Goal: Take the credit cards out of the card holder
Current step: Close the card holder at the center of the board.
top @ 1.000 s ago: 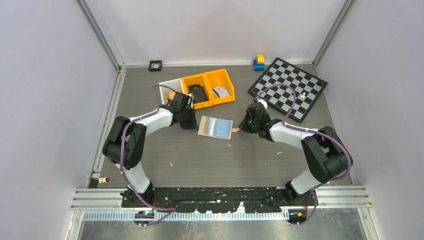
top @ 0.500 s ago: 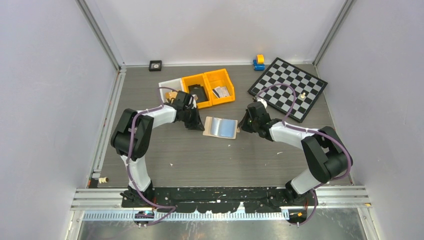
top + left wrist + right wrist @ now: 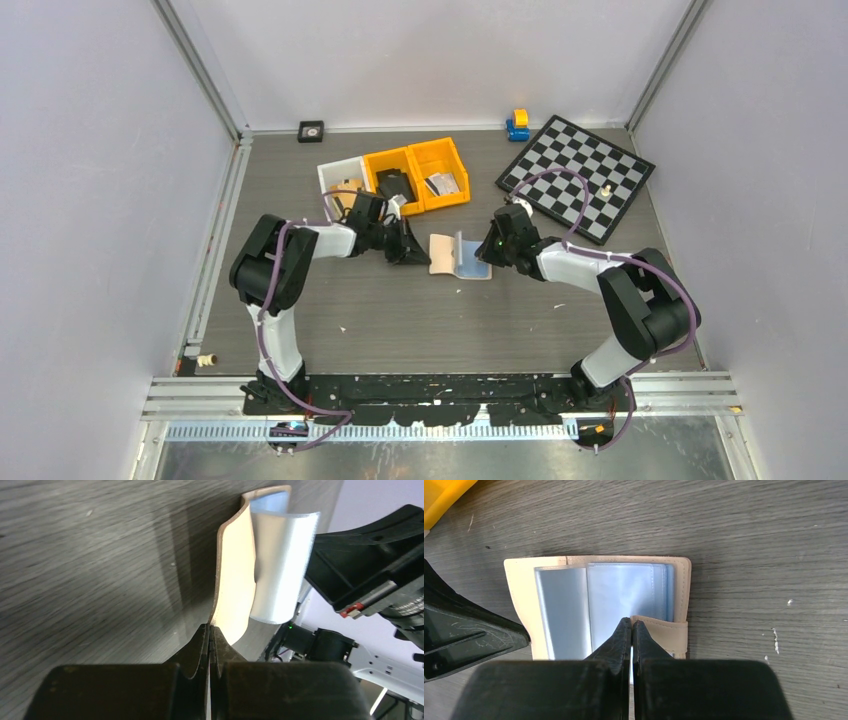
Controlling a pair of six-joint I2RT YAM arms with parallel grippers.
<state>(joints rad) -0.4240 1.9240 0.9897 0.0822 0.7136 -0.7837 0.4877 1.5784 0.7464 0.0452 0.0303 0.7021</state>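
**Card holder pinched from both sides, mid-table**

Card holder (image 3: 447,255) sits approx mid-table (image 3: 420,320), just on the near side of the orange bins (image 3: 432,146), btwn the two grippers. It's a small beige bifold, plain outside w/ a stitched border. Inside are pale blue-grey see-through pockets (image 3: 624,590), stacked like pages. A short beige strap tab (image 3: 666,634) sticks out at one edge. It's half open: the L cover stands up off the table and bows in a curve, while the R half lies flatter. Can't tell if any cards are in the pockets.

L gripper (image 3: 210,630) is clenched on the thin edge of the raised beige cover. R gripper (image 3: 631,625) is also clenched, fingertips pressed together at the holder's opposite edge, right beside the strap tab. Whether it pinches a pocket or the tab itself, can't tell.
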